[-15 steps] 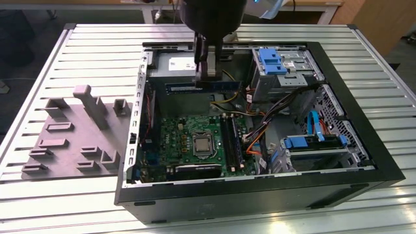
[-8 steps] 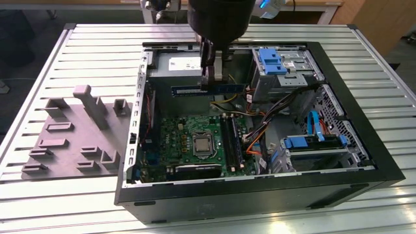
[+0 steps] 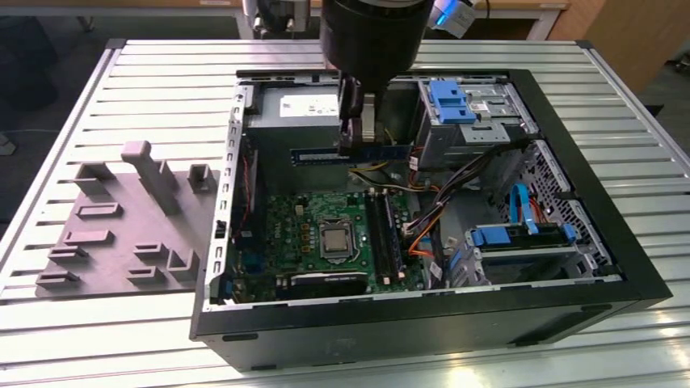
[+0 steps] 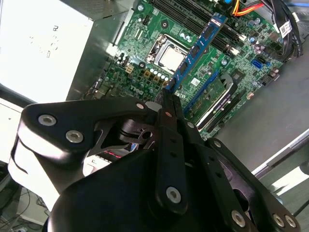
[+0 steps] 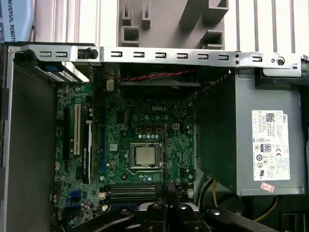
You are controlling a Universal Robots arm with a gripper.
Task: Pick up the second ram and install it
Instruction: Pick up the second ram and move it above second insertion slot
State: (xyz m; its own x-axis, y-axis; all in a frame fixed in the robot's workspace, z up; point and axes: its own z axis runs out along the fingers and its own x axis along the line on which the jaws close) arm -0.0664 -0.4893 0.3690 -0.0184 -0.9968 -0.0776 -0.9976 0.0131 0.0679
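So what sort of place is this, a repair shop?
More likely a robotics lab or test bench: an opened computer case sits on a slatted metal table, the jaws of a robot arm hold a memory stick above it, and a grey block of holders stands beside it.

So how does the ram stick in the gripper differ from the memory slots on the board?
The second ram is blue, the memory slots black. The second ram hangs clamped in the gripper, off the motherboard; the memory slots sit fixed on it. Both are long and narrow.
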